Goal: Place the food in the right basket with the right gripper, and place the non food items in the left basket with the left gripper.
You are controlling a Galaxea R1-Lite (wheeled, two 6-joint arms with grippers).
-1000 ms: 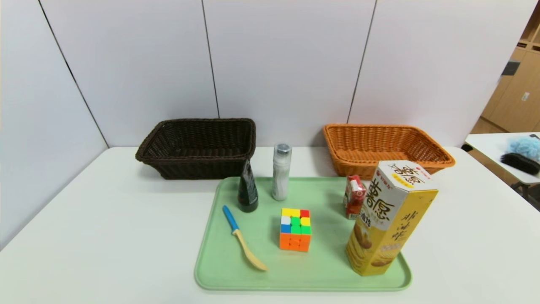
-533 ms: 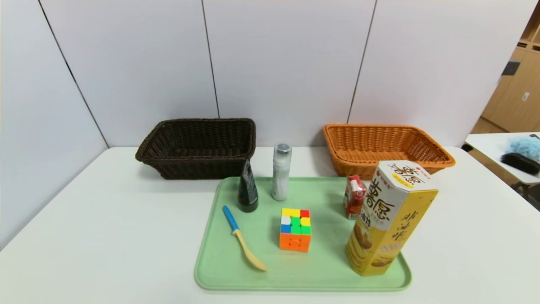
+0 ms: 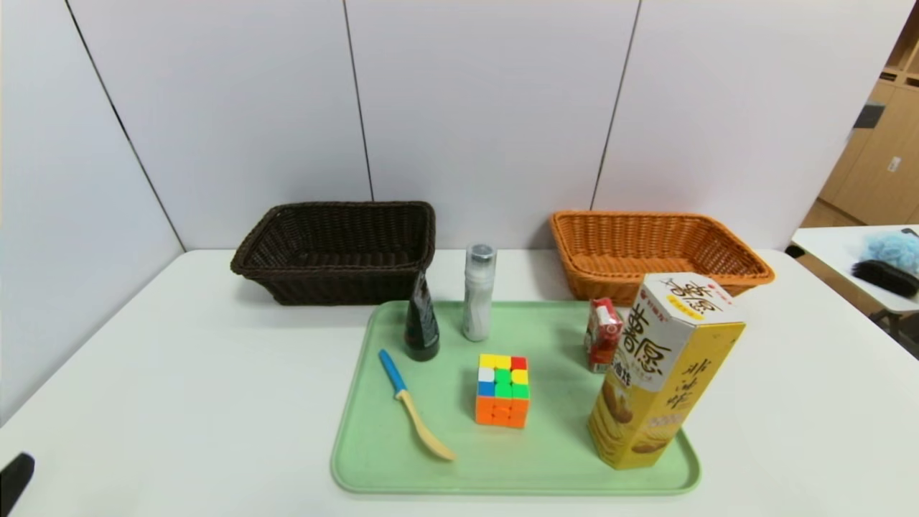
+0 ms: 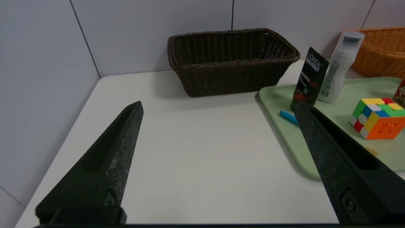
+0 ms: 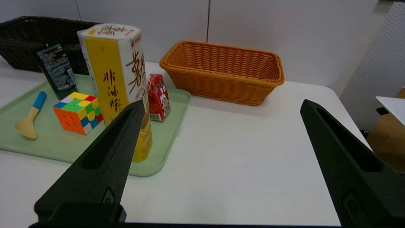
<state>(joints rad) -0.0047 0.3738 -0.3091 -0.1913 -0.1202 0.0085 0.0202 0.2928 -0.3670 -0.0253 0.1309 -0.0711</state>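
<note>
A green tray holds a black tube, a white bottle, a blue-handled wooden spoon, a colour cube, a red drink carton and a tall yellow snack box. The dark brown basket stands behind on the left and the orange basket on the right. My left gripper is open and empty, well above the table left of the tray. My right gripper is open and empty, right of the tray and near the snack box.
White wall panels close the table's back and left sides. A second table with a blue fluffy thing stands at the far right. Bare tabletop lies on both sides of the tray.
A black tip of my left gripper has come into the bottom left corner of the head view. The things on the tray have not moved.
</note>
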